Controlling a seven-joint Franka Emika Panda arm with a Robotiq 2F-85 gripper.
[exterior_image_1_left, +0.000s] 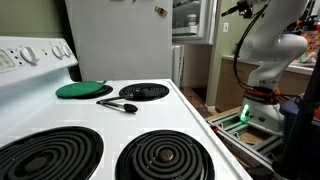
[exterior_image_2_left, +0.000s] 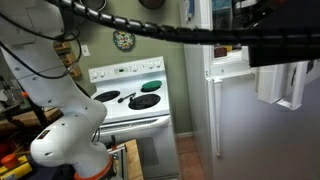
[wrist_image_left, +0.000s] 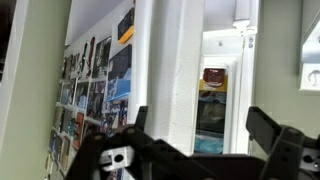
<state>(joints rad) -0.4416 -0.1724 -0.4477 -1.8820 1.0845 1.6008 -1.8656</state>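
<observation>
Well, the biggest thing in the room is the white refrigerator (exterior_image_2_left: 245, 115), which stands a little way from one side edge of the stove (exterior_image_2_left: 135, 112) and shows behind it in an exterior view (exterior_image_1_left: 120, 40). Next comes the white arm (exterior_image_2_left: 50, 95), its base on a metal frame in front of the stove and close to it, the upper links reaching high toward the refrigerator. The stove top (exterior_image_1_left: 195, 112) carries four black coil burners (exterior_image_1_left: 165, 157). A flat green disc (exterior_image_1_left: 83, 90) covers the burner in the back corner by the refrigerator, and both exterior views show it (exterior_image_2_left: 150, 86). A black utensil (exterior_image_1_left: 118, 104) lies just beside that disc, near the middle of the stove top, among the burners.

The end effector (wrist_image_left: 198, 120) is released: in the wrist view its two dark fingers (wrist_image_left: 262, 128) stand wide apart with nothing between them. It is held up high, touching nothing, and faces a white upright (wrist_image_left: 165, 60) with a picture-covered surface (wrist_image_left: 95, 95) alongside it. Whether those belong to the refrigerator I cannot tell.
</observation>
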